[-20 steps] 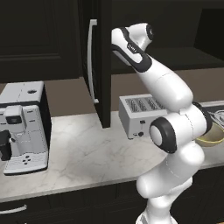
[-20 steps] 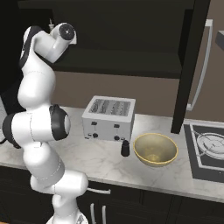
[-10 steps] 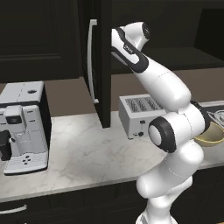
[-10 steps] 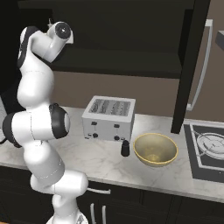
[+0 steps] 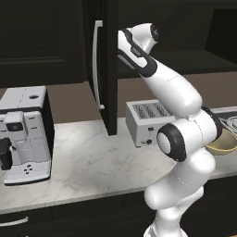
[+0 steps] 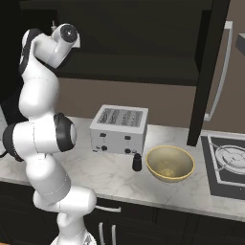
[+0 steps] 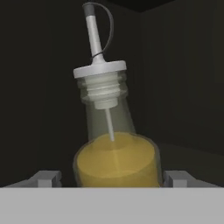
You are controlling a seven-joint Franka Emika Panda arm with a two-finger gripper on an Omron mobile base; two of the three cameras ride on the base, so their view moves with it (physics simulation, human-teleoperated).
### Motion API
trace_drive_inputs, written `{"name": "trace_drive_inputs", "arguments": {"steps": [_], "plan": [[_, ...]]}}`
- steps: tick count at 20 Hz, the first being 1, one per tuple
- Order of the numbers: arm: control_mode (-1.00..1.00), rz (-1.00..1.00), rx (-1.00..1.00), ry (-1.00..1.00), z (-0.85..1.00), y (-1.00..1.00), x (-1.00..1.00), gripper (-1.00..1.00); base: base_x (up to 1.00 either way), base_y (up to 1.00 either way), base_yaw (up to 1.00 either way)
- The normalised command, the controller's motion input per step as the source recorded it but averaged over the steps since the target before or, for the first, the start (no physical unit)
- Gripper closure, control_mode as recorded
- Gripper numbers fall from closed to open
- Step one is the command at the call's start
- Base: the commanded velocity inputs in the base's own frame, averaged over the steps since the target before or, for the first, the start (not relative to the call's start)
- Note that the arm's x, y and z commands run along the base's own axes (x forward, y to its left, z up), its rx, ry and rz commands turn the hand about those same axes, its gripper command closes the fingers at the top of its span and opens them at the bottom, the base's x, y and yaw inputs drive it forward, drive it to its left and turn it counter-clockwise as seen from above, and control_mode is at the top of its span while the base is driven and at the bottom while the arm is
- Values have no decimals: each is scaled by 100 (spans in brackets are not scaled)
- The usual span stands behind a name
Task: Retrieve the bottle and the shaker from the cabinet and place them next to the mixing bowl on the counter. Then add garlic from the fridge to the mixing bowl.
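On my hand camera the small clear-glass bottle of amber-yellow liquid (image 7: 114,144) sits right in front of the lens, inside the dark, near-black wall cabinet (image 7: 183,78). Its rounded body is filled to about the shoulder with the yellow liquid; above that the glass narrows to a ribbed neck, capped by a pale disc with a thin grey spout and a fine wire loop (a straw-like tube runs down from the cap into the liquid). The bottle leans in this view, though the camera rolls with the hand, so I cannot say it is tilted in the room.

The pincer (image 7: 112,178) has one pale fingertip (image 7: 46,178) on each side of the bottle's body, set just beside the glass; I cannot tell whether the tips touch it, so I won't call it a grip.

From the right base camera I see the white arm reaching up into the open cabinet (image 6: 143,43), its matte black door (image 6: 210,72) swung out with a long silver bar handle. Below, on the white marble-veined desk (image 6: 115,177), stands the small black tapered shaker (image 6: 137,162), just beside the shallow round mixing bowl with a tan-yellow rim (image 6: 170,163); the bowl's glossy inside holds nothing. Behind them is a boxy brushed-steel toaster (image 6: 119,129) with slots on top. In the left base view a grey and black coffee machine (image 5: 24,134) stands at the desk's left end.
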Motion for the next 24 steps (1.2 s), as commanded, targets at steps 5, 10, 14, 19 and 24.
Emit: {"name": "trace_drive_inputs", "arguments": {"steps": [5,10,14,19,24], "plan": [[-100,0,0,0,0,0,0,100,0,0,0],[-100,0,0,0,0,0,0,100,0,0,0],[-100,0,0,0,0,0,0,100,0,0,0],[-100,0,0,0,0,-7,-9,100,0,0,0],[-100,-2,0,-1,-1,-55,-47,100,0,0,0]]}}
